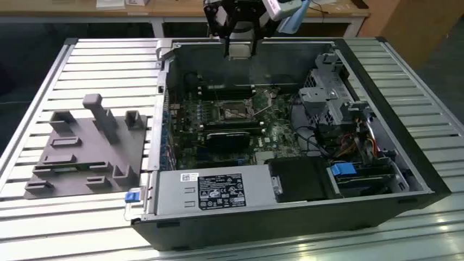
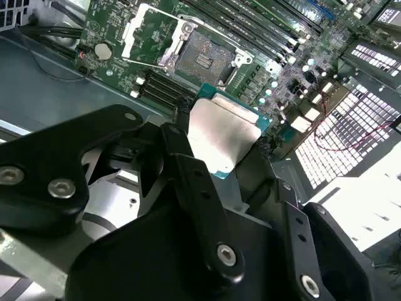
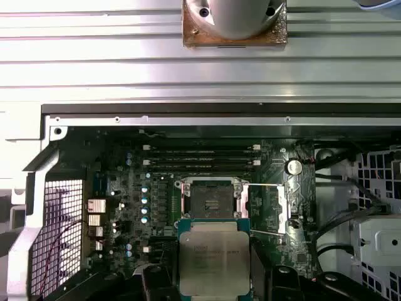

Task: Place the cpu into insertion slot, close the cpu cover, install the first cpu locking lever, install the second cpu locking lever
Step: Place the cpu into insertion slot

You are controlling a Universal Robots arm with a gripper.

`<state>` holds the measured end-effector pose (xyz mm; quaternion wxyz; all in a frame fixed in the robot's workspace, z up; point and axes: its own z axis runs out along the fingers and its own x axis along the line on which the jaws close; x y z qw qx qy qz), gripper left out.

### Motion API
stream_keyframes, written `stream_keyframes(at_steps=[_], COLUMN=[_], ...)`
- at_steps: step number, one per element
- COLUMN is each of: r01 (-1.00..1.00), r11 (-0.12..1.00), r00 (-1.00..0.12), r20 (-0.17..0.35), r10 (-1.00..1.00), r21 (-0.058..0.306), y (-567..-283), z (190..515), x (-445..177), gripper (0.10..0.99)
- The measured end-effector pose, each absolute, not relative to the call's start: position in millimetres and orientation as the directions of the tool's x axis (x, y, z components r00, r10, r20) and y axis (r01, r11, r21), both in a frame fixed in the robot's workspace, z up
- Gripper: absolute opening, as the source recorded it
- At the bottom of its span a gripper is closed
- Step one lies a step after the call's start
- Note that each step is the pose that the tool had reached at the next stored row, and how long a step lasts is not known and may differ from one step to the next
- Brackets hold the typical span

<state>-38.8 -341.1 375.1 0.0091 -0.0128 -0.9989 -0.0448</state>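
Note:
My gripper (image 1: 239, 50) hangs above the board in the open computer case (image 1: 406, 163), shut on the cpu (image 3: 214, 260), a flat square chip with a dull silver top. In both wrist views the cpu (image 2: 222, 135) sits between the black fingers (image 2: 188, 169), held well above the green board. The insertion slot (image 3: 212, 202) lies beneath and slightly ahead, its dark centre bare. The slot (image 1: 233, 112) sits mid-board in the exterior view. The cpu cover (image 3: 266, 210) is swung open beside the slot (image 2: 203, 59), and thin wire levers stand raised next to it.
Long black memory slots (image 3: 200, 160) run beside the socket. A black fan block (image 1: 226, 140), a power supply (image 1: 217, 190) and a drive cage (image 1: 326, 98) with cables crowd the case. A grey fixture (image 1: 87, 152) lies on the slatted metal table (image 1: 101, 65) at the exterior view's left.

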Motion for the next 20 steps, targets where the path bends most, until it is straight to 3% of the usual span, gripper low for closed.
stream_keyframes(at_steps=[20], r01=[0.026], r11=[0.996], r00=[-1.000], r20=[0.019], r10=[0.025], r21=[0.089], y=[-341.1], z=[364.9], x=[-38.8], gripper=[0.541])
